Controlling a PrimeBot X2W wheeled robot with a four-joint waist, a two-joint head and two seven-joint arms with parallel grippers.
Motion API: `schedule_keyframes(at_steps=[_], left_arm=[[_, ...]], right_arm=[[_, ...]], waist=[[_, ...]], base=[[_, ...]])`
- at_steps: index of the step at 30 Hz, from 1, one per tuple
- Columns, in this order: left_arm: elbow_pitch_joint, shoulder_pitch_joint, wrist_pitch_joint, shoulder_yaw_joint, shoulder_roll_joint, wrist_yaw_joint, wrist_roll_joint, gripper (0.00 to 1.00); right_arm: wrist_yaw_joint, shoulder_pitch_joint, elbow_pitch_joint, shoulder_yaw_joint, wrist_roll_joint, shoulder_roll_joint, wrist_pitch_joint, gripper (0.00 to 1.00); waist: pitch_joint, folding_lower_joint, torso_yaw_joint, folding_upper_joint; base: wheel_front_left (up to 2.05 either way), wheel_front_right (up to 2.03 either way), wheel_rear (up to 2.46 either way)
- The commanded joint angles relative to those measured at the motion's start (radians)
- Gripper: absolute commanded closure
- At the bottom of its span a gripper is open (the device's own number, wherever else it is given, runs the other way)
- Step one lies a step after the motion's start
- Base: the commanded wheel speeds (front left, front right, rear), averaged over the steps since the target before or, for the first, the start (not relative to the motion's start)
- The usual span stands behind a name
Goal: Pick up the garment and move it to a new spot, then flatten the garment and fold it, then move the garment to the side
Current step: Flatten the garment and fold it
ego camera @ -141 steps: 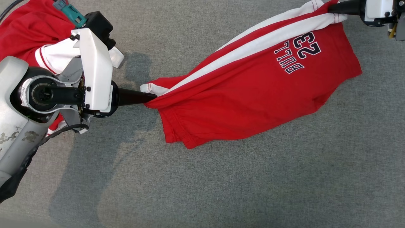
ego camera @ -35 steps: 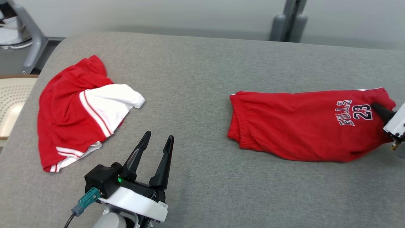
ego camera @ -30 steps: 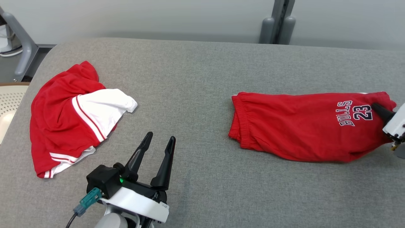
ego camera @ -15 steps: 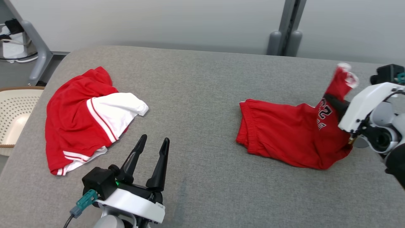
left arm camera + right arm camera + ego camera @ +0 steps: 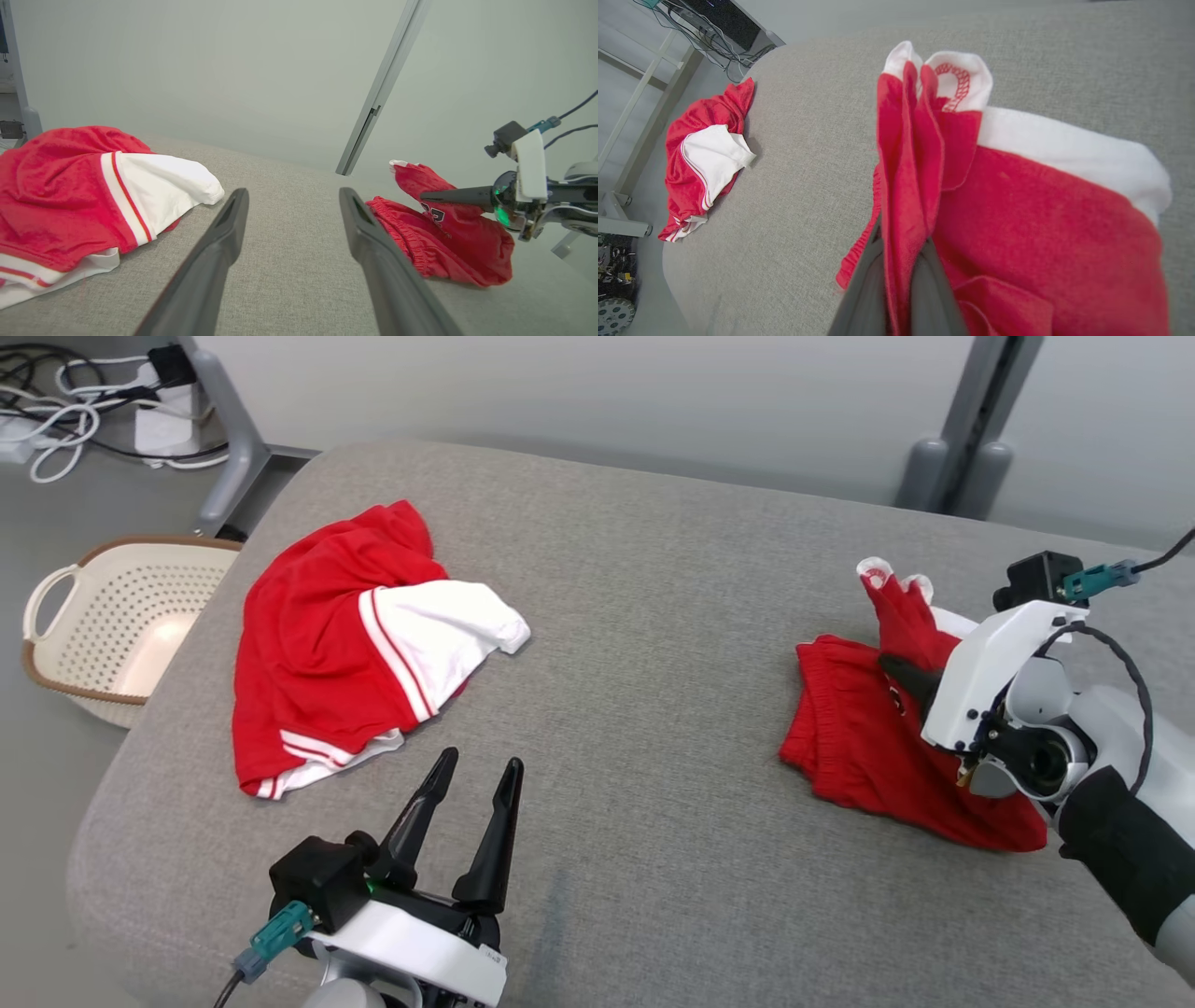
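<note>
Head view first. The shorts (image 5: 859,747) are seen bunched at the right side of the table (image 5: 635,616). One white-edged corner is lifted clear of the heap, and the rest is left lying on the grey top. That corner is pinched by the right gripper (image 5: 896,668), whose fingers are clamped tight on the red cloth. The left gripper (image 5: 481,761) is held low near the front edge, with its fingers spread wide and nothing caught between them. A second garment (image 5: 317,663), red with a white panel, is found crumpled at the table's left, well apart from the shorts. A basket (image 5: 103,616) is spotted on the floor just off the left edge.

Over to the left wrist view. The left gripper (image 5: 293,192) is shown wide, with bare table framed between its two fingers. The second garment (image 5: 60,186) is placed to their left. To their right, the shorts (image 5: 448,238) are seen with the raised corner nipped by the right gripper (image 5: 434,197). A post (image 5: 378,98) is seen slanting behind.

Right wrist view now. The right gripper (image 5: 901,247) is seen closed on a red fold of the shorts (image 5: 1041,224), which is squeezed between both fingers. The white hem is stood up beyond them. The second garment (image 5: 700,154) is seen far off at the table's other end.
</note>
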Motion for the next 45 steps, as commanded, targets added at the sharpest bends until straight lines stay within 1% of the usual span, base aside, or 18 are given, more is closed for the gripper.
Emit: schedule_keyframes(at_steps=[1, 7, 8, 9, 10, 14, 18, 24, 28, 32, 35, 38, 39, 40, 41, 42, 44, 45], left_arm=[[0.004, 0.0, -0.006, 0.0, 0.002, -0.006, 0.001, 0.0], [0.009, -0.006, -0.006, 0.006, -0.002, -0.008, 0.003, 0.0], [0.009, -0.005, -0.005, 0.009, -0.002, -0.007, 0.004, 0.0], [0.01, -0.004, -0.006, 0.01, -0.002, -0.007, 0.005, 0.0], [0.011, -0.004, -0.006, 0.011, -0.002, -0.006, 0.005, 0.0], [0.011, -0.005, -0.006, 0.015, 0.001, -0.006, 0.008, 0.0], [0.006, 0.009, -0.005, 0.03, 0.007, 0.0, 0.006, 0.0], [-0.024, 0.034, -0.005, 0.073, 0.016, 0.013, 0.01, 0.0], [-0.045, 0.047, -0.004, 0.099, 0.021, 0.021, 0.032, 0.0], [-0.051, 0.056, -0.004, 0.11, 0.025, 0.034, 0.064, 0.0], [-0.06, 0.07, -0.004, 0.135, 0.019, 0.041, 0.09, 0.0], [-0.066, 0.08, -0.004, 0.155, 0.015, 0.045, 0.096, 0.0], [-0.071, 0.085, -0.004, 0.166, 0.013, 0.047, 0.101, 0.0], [-0.08, 0.095, -0.004, 0.192, 0.011, 0.048, 0.109, 0.0], [-0.08, 0.095, -0.004, 0.192, 0.011, 0.048, 0.109, 0.0], [-0.086, 0.1, -0.004, 0.205, 0.008, 0.048, 0.114, 0.0], [-0.098, 0.108, -0.004, 0.231, 0.004, 0.048, 0.124, 0.0], [-0.109, 0.114, -0.004, 0.256, -0.003, 0.045, 0.134, 0.0]], right_arm=[[0.0, -0.002, 0.012, 0.006, 0.009, 0.004, 0.01, 1.0], [0.0, -0.006, 0.028, 0.024, 0.01, 0.036, 0.021, 1.0], [0.0, -0.007, 0.028, 0.026, 0.01, 0.04, 0.023, 0.81], [0.0, -0.007, 0.027, 0.028, 0.013, 0.046, 0.025, 0.43], [0.0, -0.006, 0.025, 0.03, 0.015, 0.051, 0.026, 0.0], [0.0, -0.003, -0.005, 0.032, 0.018, 0.05, -0.008, 0.0], [0.0, 0.018, -0.084, 0.004, 0.048, 0.033, -0.068, 0.0], [0.0, 0.044, -0.203, -0.029, 0.036, -0.052, -0.214, 0.0], [0.0, 0.055, -0.201, -0.023, -0.017, -0.117, -0.316, 0.0], [0.0, 0.08, -0.191, -0.031, -0.037, -0.141, -0.391, 0.0], [0.0, 0.126, -0.204, -0.06, -0.065, -0.185, -0.474, 0.0], [0.0, 0.156, -0.22, -0.079, -0.097, -0.193, -0.49, 0.0], [0.0, 0.169, -0.233, -0.095, -0.115, -0.194, -0.493, 0.0], [0.0, 0.193, -0.273, -0.169, -0.166, -0.196, -0.496, 0.0], [0.0, 0.193, -0.273, -0.169, -0.166, -0.196, -0.496, 0.0], [0.0, 0.215, -0.293, -0.213, -0.204, -0.197, -0.495, 0.0], [0.0, 0.271, -0.344, -0.315, -0.289, -0.182, -0.495, 0.0], [0.0, 0.336, -0.416, -0.433, -0.379, -0.155, -0.494, 0.0]], waist=[[0.007, 0.0, 0.02, 0.0], [0.012, 0.0, 0.032, 0.0], [0.012, 0.0, 0.03, 0.0], [0.011, 0.0, 0.026, 0.0], [0.009, 0.0, 0.022, 0.0], [-0.003, 0.0, -0.001, 0.0], [-0.025, 0.0, -0.032, 0.0], [-0.054, 0.0, -0.087, 0.0], [-0.063, 0.0, -0.113, 0.0], [-0.068, 0.0, -0.121, 0.0], [-0.075, 0.0, -0.136, 0.0], [-0.078, 0.0, -0.152, 0.0], [-0.079, 0.0, -0.162, 0.0], [-0.077, 0.0, -0.185, 0.0], [-0.077, 0.0, -0.185, 0.0], [-0.076, 0.0, -0.197, 0.0], [-0.072, 0.0, -0.22, 0.0], [-0.068, 0.0, -0.238, 0.0]], base=[[0.0, 0.0, 0.0], [0.0, 0.0, 0.0], [0.0, 0.0, 0.0], [0.0, 0.0, 0.0], [0.0, 0.0, 0.0], [0.0, 0.0, 0.0], [0.0, 0.0, 0.0], [0.0, 0.0, 0.0], [0.0, 0.0, 0.0], [0.0, 0.0, 0.0], [0.0, 0.0, 0.0], [0.0, 0.0, 0.0], [0.0, 0.0, 0.0], [0.0, 0.0, 0.0], [0.0, 0.0, 0.0], [0.0, 0.0, 0.0], [0.0, 0.0, 0.0], [0.0, 0.0, 0.0]])
